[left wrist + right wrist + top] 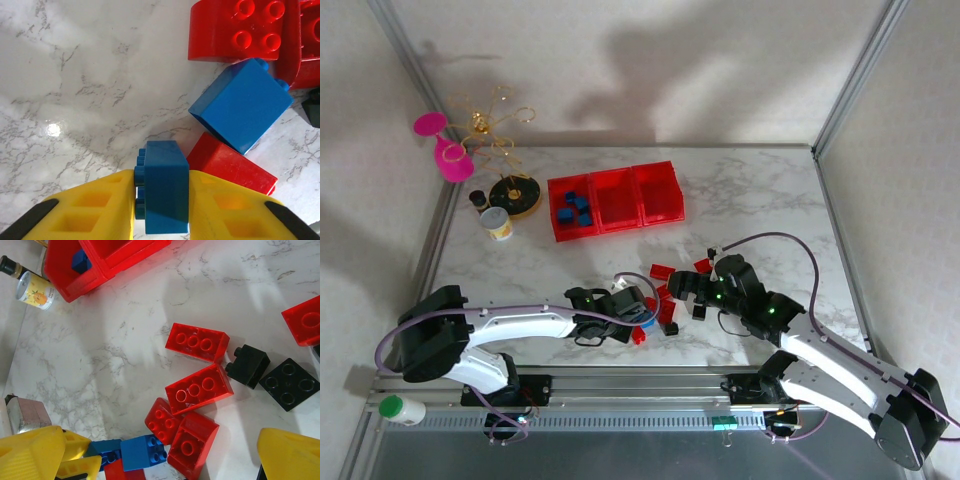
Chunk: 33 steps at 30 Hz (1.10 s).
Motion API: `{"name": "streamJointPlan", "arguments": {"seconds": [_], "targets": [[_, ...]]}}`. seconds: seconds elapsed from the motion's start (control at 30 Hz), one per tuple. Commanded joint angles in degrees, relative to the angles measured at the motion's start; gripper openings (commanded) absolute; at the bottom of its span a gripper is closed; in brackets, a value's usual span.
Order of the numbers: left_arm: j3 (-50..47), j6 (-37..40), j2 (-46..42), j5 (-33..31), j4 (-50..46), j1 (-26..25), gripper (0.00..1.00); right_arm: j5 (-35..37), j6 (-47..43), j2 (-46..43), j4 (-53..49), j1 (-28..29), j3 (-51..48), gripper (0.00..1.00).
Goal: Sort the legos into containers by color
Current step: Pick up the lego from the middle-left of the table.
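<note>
My left gripper (161, 200) is shut on a small blue brick (162, 187), held on edge between its yellow fingers (85, 210) just above the marble. A second blue brick (240, 105) and red bricks (235, 30) lie right ahead of it. My right gripper (162, 450) stands open over a cluster of red bricks (199, 388) with two black bricks (289, 384) to their right. In the top view both grippers, left (638, 305) and right (685, 287), meet over the loose pile. The three red bins (618, 205) stand behind; the left one holds several blue bricks (575, 210).
A yellow-and-white cup (498, 224), a dark bottle (477, 198) and a gold wire stand (510, 190) sit left of the bins. A pink ornament (445, 150) stands at the back left. The bin corner (75, 275) and cup (35, 292) show in the right wrist view.
</note>
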Motion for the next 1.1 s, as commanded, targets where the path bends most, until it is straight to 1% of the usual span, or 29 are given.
{"name": "streamJointPlan", "arguments": {"seconds": [0.0, 0.13, 0.33, 0.47, 0.53, 0.73, 0.83, 1.0, 1.07], "targets": [[-1.4, 0.8, 1.5, 0.4, -0.5, 0.6, 0.34, 1.1, -0.3, 0.1, 0.8, 0.3, 0.1, 0.99], [-1.1, 0.9, 2.1, 0.5, -0.6, 0.5, 0.36, 0.8, -0.2, 0.3, 0.9, 0.2, 0.1, 0.99], [-0.9, 1.0, 0.8, 0.0, -0.4, 1.4, 0.29, 1.1, -0.3, 0.4, 0.9, 0.2, 0.3, 0.99], [-0.6, 0.7, -1.3, -0.8, -1.4, 3.5, 0.23, 1.1, -0.7, 0.9, 1.0, 0.3, 0.9, 0.99], [-0.2, 0.3, -2.7, -1.7, -2.3, 4.7, 0.22, 0.9, -1.0, 1.0, 1.7, 0.3, 1.2, 0.99], [2.6, 0.7, -6.9, -3.6, -4.3, 9.9, 0.22, -0.4, -2.4, 3.1, 4.1, 0.2, 2.9, 0.99], [5.4, 2.2, -7.6, -5.6, -5.5, 13.7, 0.2, -0.9, -2.7, 4.4, 5.8, 0.2, 3.8, 0.99], [12.0, 4.3, -5.5, -9.1, -5.2, 20.4, 0.2, -2.3, -3.2, 7.5, 10.2, 0.2, 5.2, 0.99], [14.1, 5.0, -3.8, -9.2, -4.1, 22.4, 0.2, -2.5, -3.4, 9.0, 11.5, 0.3, 6.0, 0.99]]}}
